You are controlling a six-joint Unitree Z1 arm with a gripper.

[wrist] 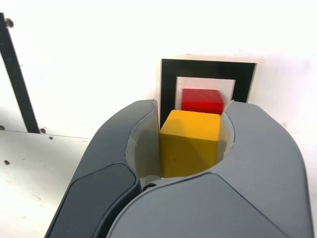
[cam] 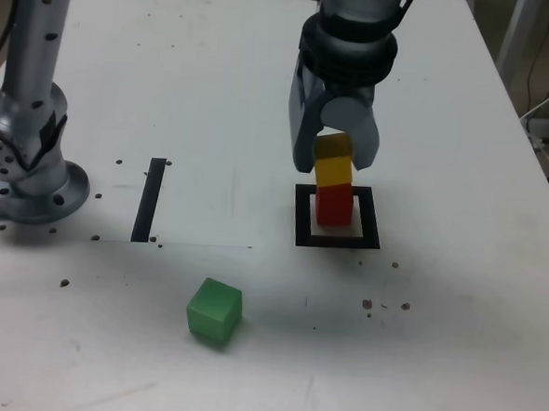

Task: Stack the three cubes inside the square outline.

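Steadily, I hold the small matte yellow cube point(cam: 333, 161) above the target from my distant controls, with the grey hand point(cam: 334, 163) clamped on its two opposite sides. The block leans slightly in the exterior view, its lower edge meeting the top of the small matte red cube point(cam: 334, 205) in the picture; whether the two touch, I cannot tell. The red cube sits on the white bench point(cam: 453, 328), within the thick black square outline point(cam: 370, 218) with its white centre. From that outline, in the exterior view, the hand reaches in at twelve o'clock, while the small matte green cube point(cam: 215, 311) rests on the bench between seven and eight o'clock, well apart from the others and turned at an angle. At nine o'clock lies a straight black strip point(cam: 149, 201), and farther out in the same direction stands a grey metallic base point(cam: 38, 186). Small dark spots dot the bench surface. My wrist view shows the yellow cube snug between the curved inner faces of the fingers point(wrist: 146, 144), its top in plain sight, with part of the red cube visible beyond it, framed by the black border.
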